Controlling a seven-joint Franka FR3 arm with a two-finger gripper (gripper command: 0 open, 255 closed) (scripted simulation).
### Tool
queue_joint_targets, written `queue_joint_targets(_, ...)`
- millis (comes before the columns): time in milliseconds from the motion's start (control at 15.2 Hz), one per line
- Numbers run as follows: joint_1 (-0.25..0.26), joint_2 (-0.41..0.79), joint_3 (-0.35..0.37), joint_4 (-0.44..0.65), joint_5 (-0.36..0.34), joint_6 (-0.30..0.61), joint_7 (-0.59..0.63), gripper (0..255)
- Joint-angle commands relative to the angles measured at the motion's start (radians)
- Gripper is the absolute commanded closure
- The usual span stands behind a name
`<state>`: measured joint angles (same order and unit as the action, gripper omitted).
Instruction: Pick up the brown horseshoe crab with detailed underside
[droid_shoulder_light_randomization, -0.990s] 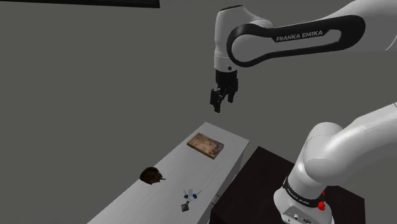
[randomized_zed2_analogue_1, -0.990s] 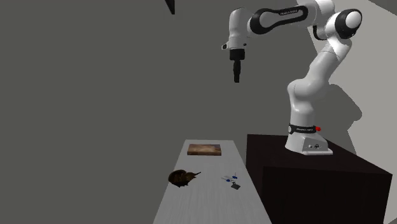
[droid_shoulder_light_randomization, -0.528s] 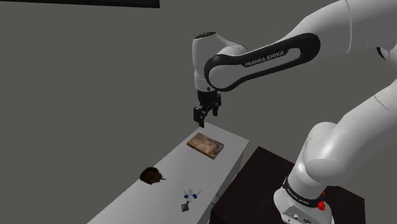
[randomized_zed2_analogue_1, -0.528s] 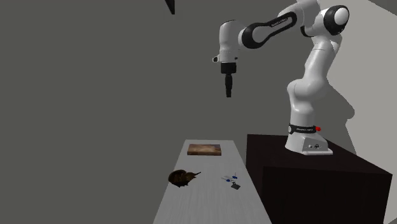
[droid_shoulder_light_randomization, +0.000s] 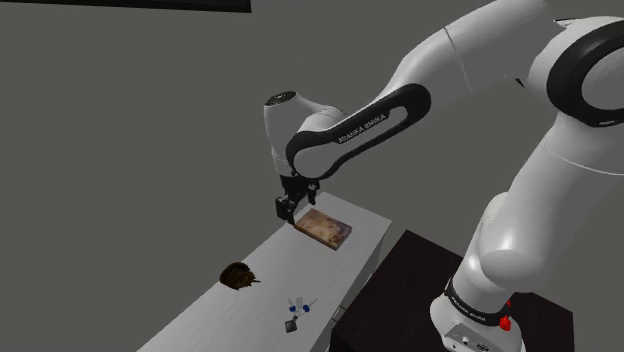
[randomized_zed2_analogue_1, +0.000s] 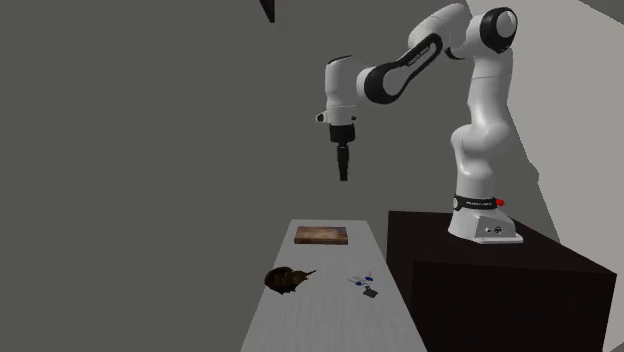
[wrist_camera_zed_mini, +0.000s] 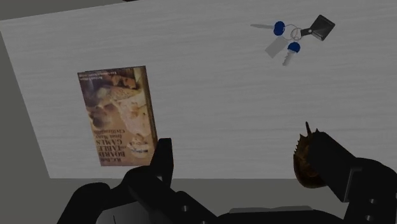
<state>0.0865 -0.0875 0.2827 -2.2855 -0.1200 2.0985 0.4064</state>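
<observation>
The brown horseshoe crab (droid_shoulder_light_randomization: 237, 275) lies on the long white table (droid_shoulder_light_randomization: 200, 312), roughly mid-length; in the second exterior view the crab (randomized_zed2_analogue_1: 285, 279) is near the table's (randomized_zed2_analogue_1: 320, 315) left edge. My black gripper (droid_shoulder_light_randomization: 285, 208) hangs well above the table's far end, up and right of the crab in the shoulder view, and high over the table in the second exterior view (randomized_zed2_analogue_1: 343, 172). In the wrist view the gripper (wrist_camera_zed_mini: 245, 151) is open with nothing between its fingers; the crab (wrist_camera_zed_mini: 304, 164) is partly hidden behind one finger (wrist_camera_zed_mini: 347, 172).
A book with a brown cover (droid_shoulder_light_randomization: 324, 228) (randomized_zed2_analogue_1: 321, 235) (wrist_camera_zed_mini: 118, 114) lies at the table's far end. A bunch of keys with blue heads (droid_shoulder_light_randomization: 297, 308) (randomized_zed2_analogue_1: 364, 285) (wrist_camera_zed_mini: 289, 38) lies near the stand side. The dark stand (randomized_zed2_analogue_1: 480, 260) adjoins the table.
The arm has swung down and toward the shoulder view's left, carrying the gripper lower over the table's far end. The crab, book and keys have not moved.
</observation>
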Motion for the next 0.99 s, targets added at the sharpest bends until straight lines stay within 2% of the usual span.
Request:
queue_joint_targets(0,0.008,0.076,0.016,0.027,-0.031,0.032,0.041,0)
queue_joint_targets(396,0.050,0.317,0.030,0.159,-0.143,0.087,0.152,0)
queue_joint_targets(924,0.147,0.639,-0.003,0.403,-0.264,0.097,0.253,0)
